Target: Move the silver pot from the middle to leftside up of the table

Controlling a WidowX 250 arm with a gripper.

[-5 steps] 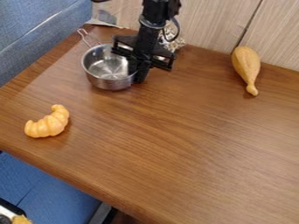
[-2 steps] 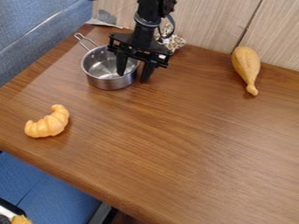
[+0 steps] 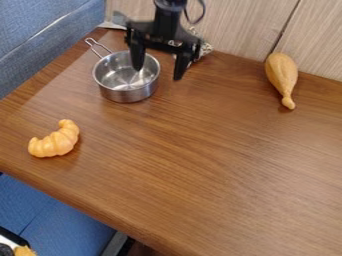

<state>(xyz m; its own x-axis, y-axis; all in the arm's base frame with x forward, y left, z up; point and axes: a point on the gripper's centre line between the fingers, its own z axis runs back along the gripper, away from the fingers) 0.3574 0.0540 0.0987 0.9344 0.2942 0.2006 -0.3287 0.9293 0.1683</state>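
Hanging nr pot (image 3: 128,93): spread pincer (image 3: 158,74)

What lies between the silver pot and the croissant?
Just bare tabletop lies between the silver pot and the croissant, as the camera view shows.

Pale panelled wall (image 3: 244,27) — blue upholstery (image 3: 40,25)

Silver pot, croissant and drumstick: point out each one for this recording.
Silver pot (image 3: 124,79), camera view, on the inside of its bowl.
Croissant (image 3: 55,142), camera view, on the middle of its curved body.
Drumstick (image 3: 282,75), camera view, on its thick upper part.
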